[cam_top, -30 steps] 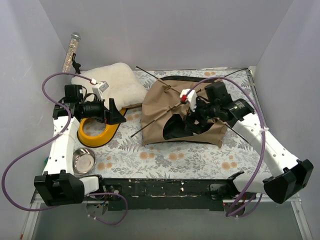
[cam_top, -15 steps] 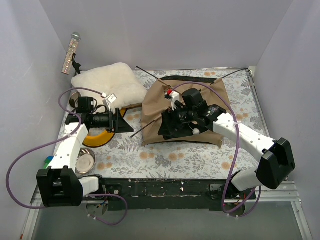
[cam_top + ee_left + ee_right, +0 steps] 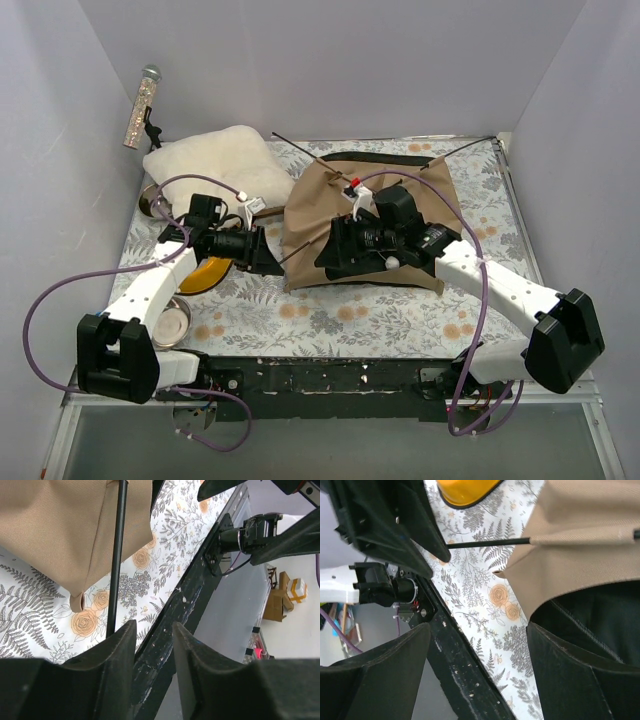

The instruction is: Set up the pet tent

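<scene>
The tan fabric pet tent (image 3: 312,210) with thin black poles lies slumped on the flower-printed table cover (image 3: 330,320), right of the middle. The fluffy cream cushion (image 3: 215,165) sits just beside its far-left corner. My left gripper (image 3: 268,252) is low over the table, next to the tent's near-left corner. Its fingers (image 3: 117,665) stand a narrow gap apart with nothing between them. One thin black pole (image 3: 117,555) runs out from under the tan cloth and passes behind one finger rather than into the gap. My right gripper (image 3: 330,258) hovers over the tent's dark doorway with its jaws spread wide and gripping nothing. The yellow bowl stand (image 3: 465,490) lies beyond the pole.
</scene>
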Tool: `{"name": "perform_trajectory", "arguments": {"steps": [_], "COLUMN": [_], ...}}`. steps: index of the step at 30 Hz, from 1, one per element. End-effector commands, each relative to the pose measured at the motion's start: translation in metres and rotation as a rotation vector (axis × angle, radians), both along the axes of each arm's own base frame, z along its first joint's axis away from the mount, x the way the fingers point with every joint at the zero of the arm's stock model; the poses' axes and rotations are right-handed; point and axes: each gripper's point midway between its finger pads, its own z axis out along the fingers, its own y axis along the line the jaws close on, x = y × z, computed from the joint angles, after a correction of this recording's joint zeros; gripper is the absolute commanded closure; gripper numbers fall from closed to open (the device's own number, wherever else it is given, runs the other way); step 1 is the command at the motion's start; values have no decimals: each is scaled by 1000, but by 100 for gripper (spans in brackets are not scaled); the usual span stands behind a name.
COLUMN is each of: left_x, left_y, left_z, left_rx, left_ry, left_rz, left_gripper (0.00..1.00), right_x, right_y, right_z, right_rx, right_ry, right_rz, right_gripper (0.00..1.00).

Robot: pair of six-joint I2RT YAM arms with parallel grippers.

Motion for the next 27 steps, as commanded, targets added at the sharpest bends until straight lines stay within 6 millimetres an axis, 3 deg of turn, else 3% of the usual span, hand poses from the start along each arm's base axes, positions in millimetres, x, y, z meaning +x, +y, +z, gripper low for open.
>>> {"name": "perform_trajectory", "arguments": {"steps": [1,5,7,10,14,17,21,27], "left_x": [-4,-8,-6,12,18,21,22,22], "left_y": [-8,-10,2,46,81,94,101,102], "left_z": [0,14,37,62,78,83,86,76], "left_rx": [-15,-58,-131,-229,-280,-288,-288,-291], "left_ry": [-12,-27,-19,2,11,-3,-18,-16], "left_rz": [-43,-58,-9,188,352,437,477,514], "left_gripper": [72,82,71,48,30,27,27,28], "right_x": [-2,7,8,10,-5,-13,-20,-4], "right_y": [16,18,30,56,97,117,128,134], "right_z": [36,46,53,53,42,15,-18,-30], "right_rx": [135,97,67,10,-5,-34,-71,-145], "right_ry": [-242,-624,-841,-1053,-1219,-1310,-1377,-1453], "right_rz": [162,355,466,619,797,918,1061,1066], "right_gripper": [16,14,14,14,15,18,28,49]}}
